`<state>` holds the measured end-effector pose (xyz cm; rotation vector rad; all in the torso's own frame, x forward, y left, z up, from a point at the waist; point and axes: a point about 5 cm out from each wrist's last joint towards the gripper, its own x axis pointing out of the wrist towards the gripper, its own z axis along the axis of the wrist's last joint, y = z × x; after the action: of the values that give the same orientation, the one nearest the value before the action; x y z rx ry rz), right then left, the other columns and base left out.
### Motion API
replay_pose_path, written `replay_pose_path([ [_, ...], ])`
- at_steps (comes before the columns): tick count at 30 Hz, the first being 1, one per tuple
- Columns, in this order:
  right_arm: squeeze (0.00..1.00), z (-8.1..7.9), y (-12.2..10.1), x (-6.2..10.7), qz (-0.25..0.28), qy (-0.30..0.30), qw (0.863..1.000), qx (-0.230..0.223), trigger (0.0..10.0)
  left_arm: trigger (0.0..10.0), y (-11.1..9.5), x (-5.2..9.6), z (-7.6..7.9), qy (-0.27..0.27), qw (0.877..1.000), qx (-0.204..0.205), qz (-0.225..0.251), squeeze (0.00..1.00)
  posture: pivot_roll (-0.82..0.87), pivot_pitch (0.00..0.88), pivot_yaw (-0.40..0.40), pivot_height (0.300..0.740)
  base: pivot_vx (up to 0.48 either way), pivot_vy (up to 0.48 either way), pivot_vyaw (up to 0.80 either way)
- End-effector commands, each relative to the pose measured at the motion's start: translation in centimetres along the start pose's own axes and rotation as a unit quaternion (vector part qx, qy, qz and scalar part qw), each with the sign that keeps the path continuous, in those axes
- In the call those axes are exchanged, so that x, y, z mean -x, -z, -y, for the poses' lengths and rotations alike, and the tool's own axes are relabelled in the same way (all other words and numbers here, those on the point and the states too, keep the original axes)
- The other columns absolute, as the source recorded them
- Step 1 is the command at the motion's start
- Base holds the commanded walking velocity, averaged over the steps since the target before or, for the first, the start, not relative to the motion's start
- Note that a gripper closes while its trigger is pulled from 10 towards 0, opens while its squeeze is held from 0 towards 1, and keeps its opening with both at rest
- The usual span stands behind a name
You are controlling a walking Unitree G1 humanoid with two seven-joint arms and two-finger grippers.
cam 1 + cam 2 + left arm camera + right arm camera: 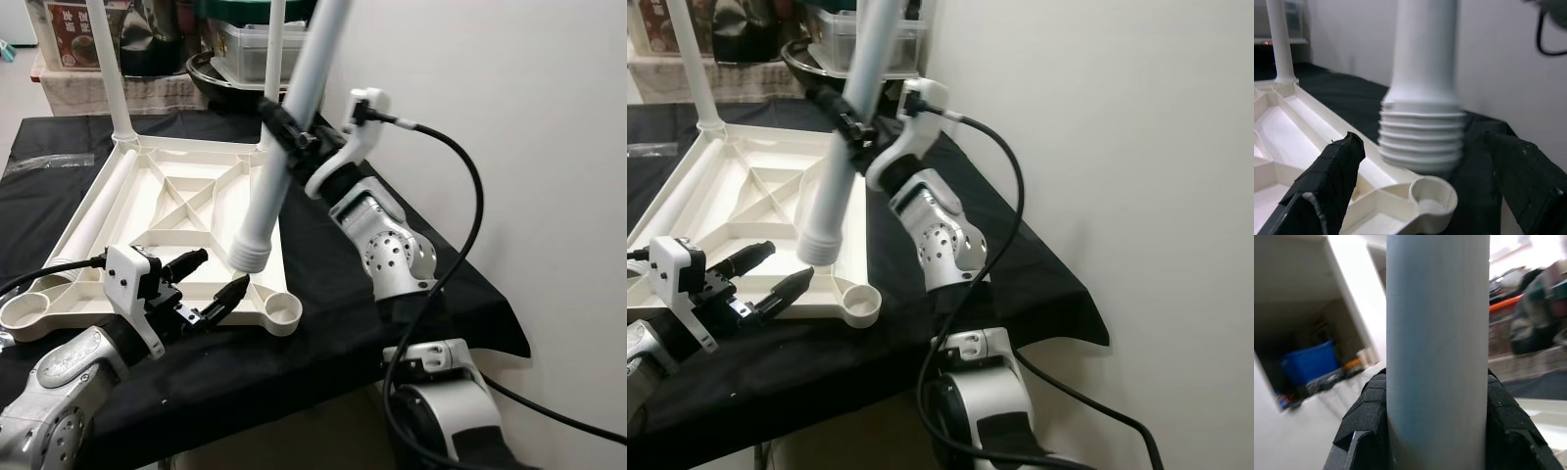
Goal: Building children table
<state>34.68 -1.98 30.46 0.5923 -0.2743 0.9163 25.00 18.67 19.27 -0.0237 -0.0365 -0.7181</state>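
An upturned white plastic tabletop (176,191) lies on a black-covered table. Two white legs stand in its far corners, one at the left (116,88) and one at the right (273,49). My right gripper (290,133) is shut on a third leg (284,147), which leans with its threaded end (1422,137) hanging just above the tabletop's near right edge. The empty corner socket (284,311) sits slightly nearer and to the right of that end. My left gripper (211,282) is open at the near edge, its fingers (1327,181) on either side of the threaded end without touching it.
Another loose leg (86,233) lies along the tabletop's left side. A white wall (509,117) runs close on the right. Boxes and a dark bowl (220,73) crowd the back. The black cloth (323,323) drops off at the near edge.
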Motion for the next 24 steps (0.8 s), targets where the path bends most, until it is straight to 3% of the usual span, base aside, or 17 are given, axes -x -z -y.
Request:
replay_pose_path([
  [1,0.0,-1.0,0.2,-0.1,-0.001,-0.026,1.0,-0.012,0.0,10.0,0.4,-0.2,0.0,0.013,1.0,0.0,-0.016,0.0,0.11,0.0,-0.119,0.74,0.0,0.0,0.0],
  [3,0.0,-2.7,0.9,-0.5,-0.015,-0.06,0.998,-0.023,0.0,10.0,0.5,-0.6,-0.4,0.022,0.999,-0.006,-0.023,0.0,0.11,0.0,-0.113,0.74,0.0,0.0,0.0],
  [12,0.0,-4.6,2.4,-0.4,-0.04,-0.101,0.993,-0.043,0.0,10.0,0.8,-1.1,-0.3,0.031,0.999,0.005,-0.017,0.0,0.11,0.0,-0.116,0.74,0.0,0.0,0.0],
  [13,0.0,-4.9,2.5,-0.5,-0.041,-0.105,0.993,-0.047,0.0,0.0,1.0,-1.0,-0.2,0.037,0.999,0.011,-0.013,0.0,0.11,0.0,-0.114,0.74,0.0,0.0,0.0],
  [24,0.0,-5.2,2.0,-0.2,-0.036,-0.102,0.993,-0.054,0.0,0.0,1.6,-0.8,0.5,0.074,0.997,0.017,-0.019,0.0,0.11,0.0,-0.114,0.74,0.0,0.0,0.0],
])
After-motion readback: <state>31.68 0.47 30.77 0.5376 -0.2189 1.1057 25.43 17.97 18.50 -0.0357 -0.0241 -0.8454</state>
